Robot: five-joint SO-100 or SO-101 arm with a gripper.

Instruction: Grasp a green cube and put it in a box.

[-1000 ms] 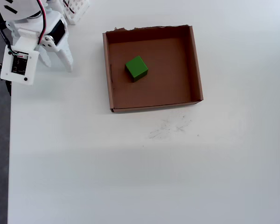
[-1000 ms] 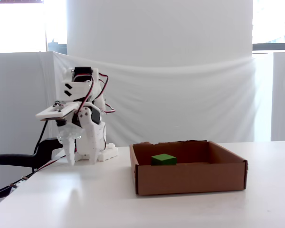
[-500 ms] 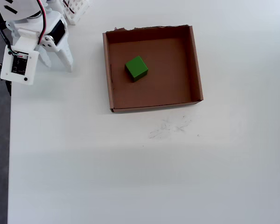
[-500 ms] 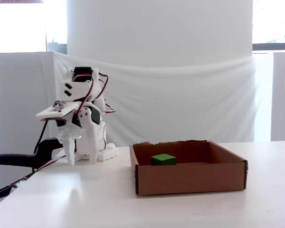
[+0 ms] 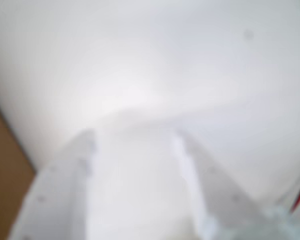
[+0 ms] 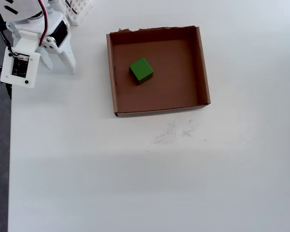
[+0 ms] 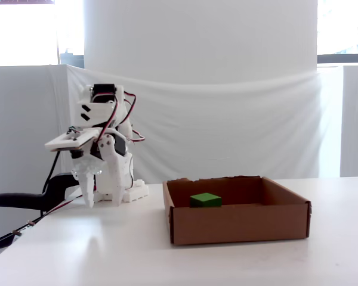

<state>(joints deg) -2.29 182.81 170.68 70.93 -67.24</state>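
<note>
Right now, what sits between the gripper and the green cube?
In the overhead view, bare white table and then the box's left wall separate the gripper from the green cube.

Green cube (image 7: 205, 199) inside box (image 7: 238, 223).

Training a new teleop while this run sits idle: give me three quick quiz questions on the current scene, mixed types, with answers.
1. True or false: the green cube lies inside the box.
2. In the overhead view, the gripper is: A) above the cube, B) left of the box, C) right of the box.
3. Which wall of the box looks ragged in the overhead view?

Key: 1 true; 2 B; 3 the top wall.
</note>
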